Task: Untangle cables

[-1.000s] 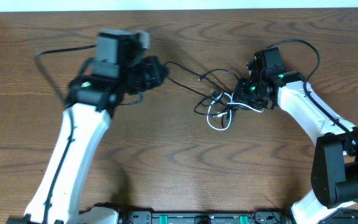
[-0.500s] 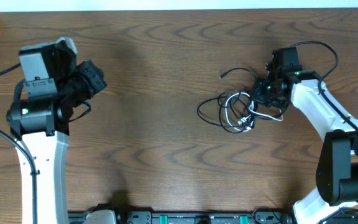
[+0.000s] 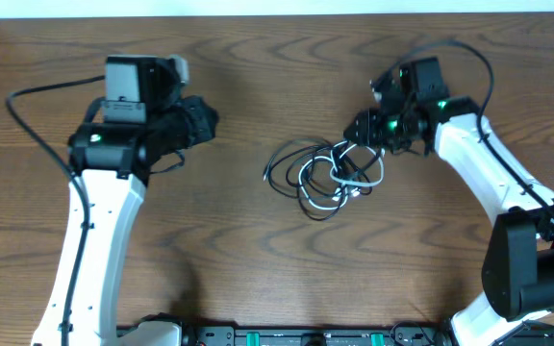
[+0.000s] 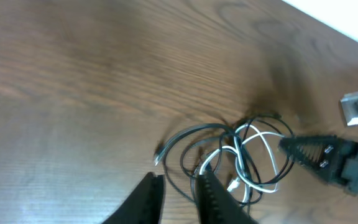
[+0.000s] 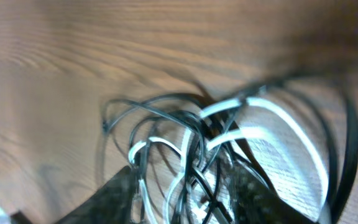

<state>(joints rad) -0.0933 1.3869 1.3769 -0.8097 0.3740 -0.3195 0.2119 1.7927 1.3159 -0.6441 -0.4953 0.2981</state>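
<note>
Right black two-finger gripper [image 3: 359,128]: jaws apart, set at the right edge of the tangle. Blurred in the right wrist view; several strands in the gap between the two fingers, none visibly pinched. Released, going by that gap. Contact with the strands: cannot tell.

Left black two-finger gripper [image 4: 180,178]: fingers parted by a narrow gap, nothing between. Released as well. Hangs over bare wood, well left of the tangle, tips aimed toward it.

Tangle of thin flexible cables [image 3: 325,175]: lies on the brown wood-grain table [image 3: 258,269], right of centre, between the two grippers and much nearer the right one. Made up of long thin black cords [image 3: 279,165] in overlapping loops, with a shorter thin white cord [image 5: 294,126] threaded through them. Black loops widest on the left side; white loops bunched in the middle and toward the right. Small plug end [image 4: 157,160] of one black cord: at the left fringe, flat on the wood. Crossings in the middle: too dense to sort strand from strand.

White-shelled left arm [image 3: 99,226] and white-shelled right arm [image 3: 479,163]: one on each side of the table, both clear of the tangle.
</note>
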